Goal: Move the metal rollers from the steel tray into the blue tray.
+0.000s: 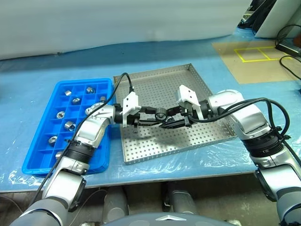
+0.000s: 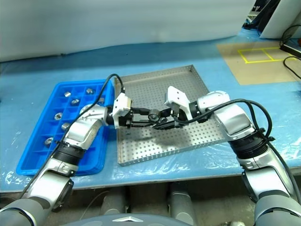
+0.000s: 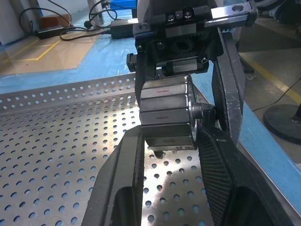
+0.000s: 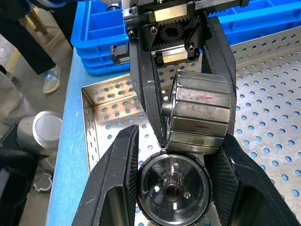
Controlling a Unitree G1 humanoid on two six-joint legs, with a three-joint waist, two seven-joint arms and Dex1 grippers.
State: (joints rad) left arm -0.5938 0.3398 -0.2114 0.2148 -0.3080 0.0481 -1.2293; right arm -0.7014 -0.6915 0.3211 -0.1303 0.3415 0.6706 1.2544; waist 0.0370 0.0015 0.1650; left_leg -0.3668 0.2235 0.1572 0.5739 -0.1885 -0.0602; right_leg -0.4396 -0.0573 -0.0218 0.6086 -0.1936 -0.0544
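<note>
Both grippers meet above the middle of the steel tray (image 1: 188,80), pointing at each other. My left gripper (image 1: 151,117) is shut on a faceted metal roller (image 3: 167,110), held clear of the perforated floor. My right gripper (image 1: 170,120) is shut on a round shiny roller face with a centre hole (image 4: 174,188), pressed against the faceted piece (image 4: 202,115); I cannot tell whether they are one piece. The blue tray (image 1: 42,155) lies left of the steel tray with several rollers (image 1: 69,125) in its compartments.
The table is covered in blue film, and its front edge runs just below both trays. A brown mat with yellow tape (image 1: 256,52) and black cables (image 1: 288,44) lie at the back right. A person's legs (image 4: 28,47) stand beside the table.
</note>
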